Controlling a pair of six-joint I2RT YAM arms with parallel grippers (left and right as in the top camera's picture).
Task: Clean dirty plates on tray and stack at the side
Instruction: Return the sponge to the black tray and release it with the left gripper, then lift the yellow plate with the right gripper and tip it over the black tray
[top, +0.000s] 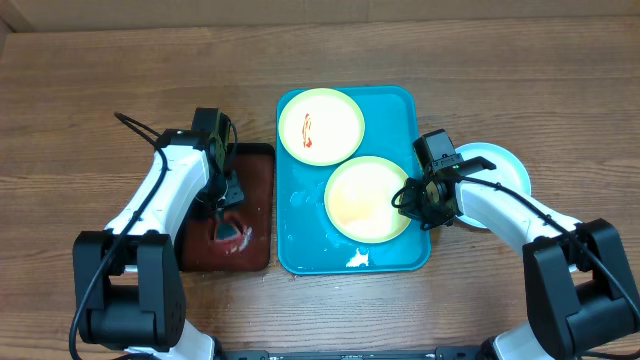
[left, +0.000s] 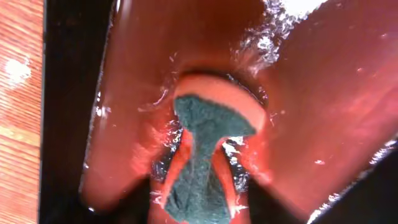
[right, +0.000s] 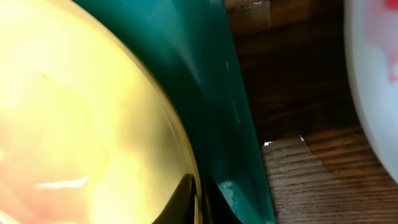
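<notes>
Left tool (top: 227, 205) is down over the small dark red-brown tray (top: 255, 165). The sponge (left: 205, 143) lies right under it in the wet film, green scrubby side up and nipped in at the waist. I honestly can't tell if the jaws are apart or squeezing it, since the wrist view is all sponge and shine. My guess is it's there to soak or rinse, because that tray looks like the water bath. Right tool (top: 408, 200) has its jaws together at the right edge of the near plate (top: 365, 200). I read that as a pinch on the rim, either to pin it for scrubbing or to lift it out. That plate sits near-right in the turquoise tray (top: 395, 110), and its centre has a faint orange smear. The far plate (top: 320, 125) sits far-left, edges meeting the near one, and has a red smear, so it's the dirtier one. The blue-rimmed plate (top: 500, 170) lies on the desk (top: 100, 80) just right of the tray. It's presumably the start of the stack, though it shows a pinkish smear up close.
</notes>
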